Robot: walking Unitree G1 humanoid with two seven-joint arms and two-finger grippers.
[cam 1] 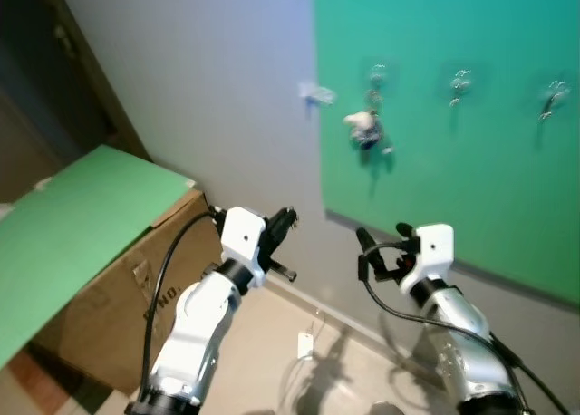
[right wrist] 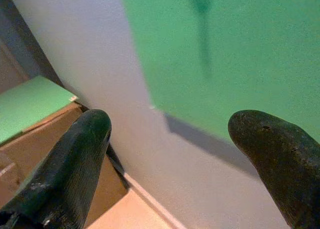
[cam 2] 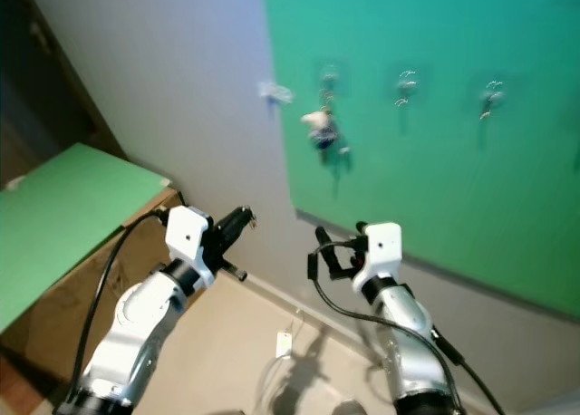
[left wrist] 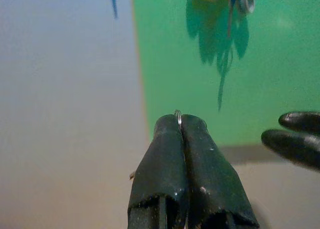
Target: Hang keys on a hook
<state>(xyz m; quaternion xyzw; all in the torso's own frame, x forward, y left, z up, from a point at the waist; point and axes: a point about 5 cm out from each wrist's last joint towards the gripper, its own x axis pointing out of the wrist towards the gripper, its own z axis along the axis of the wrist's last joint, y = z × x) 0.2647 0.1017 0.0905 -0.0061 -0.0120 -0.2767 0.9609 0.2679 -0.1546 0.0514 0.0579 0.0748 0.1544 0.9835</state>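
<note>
1. Green panel (cam 1: 453, 161) is seen fixed to the pale wall (cam 1: 208, 80) ahead of and above both end effectors, with three metal hooks set across its upper part.
2. A bunch of keys (cam 1: 365, 128) with a pale fob is seen hanging on the first hook (cam 1: 377, 72), above and ahead of the left end effector (cam 1: 288, 221); its shadow is cast on the panel just beneath it.
3. The middle hook (cam 1: 460, 82) and the far hook (cam 1: 555, 95) are seen further along the panel, above and beyond the right end effector (cam 1: 381, 236).
4. The left end effector is raised toward the wall with its fingers (left wrist: 185, 164) pressed together; in the left wrist view a thin metal ring (left wrist: 177, 114) is pinched at their tips, and what hangs from it cannot be told.
5. The right end effector is held just beside the left one, at about the same height, with its fingers (right wrist: 75, 159) spread wide apart and nothing between them.
6. A small pale clip or tab (cam 1: 317, 94) is seen on the wall near the panel's edge, above the left end effector.
7. A cardboard box (cam 1: 136, 297) topped by a green sheet (cam 1: 72, 234) stands on the floor (cam 1: 272, 370) below and outward of the left end effector.
8. A small white tag (cam 1: 305, 344) lies on the floor below and between the two end effectors, near the wall's foot.
</note>
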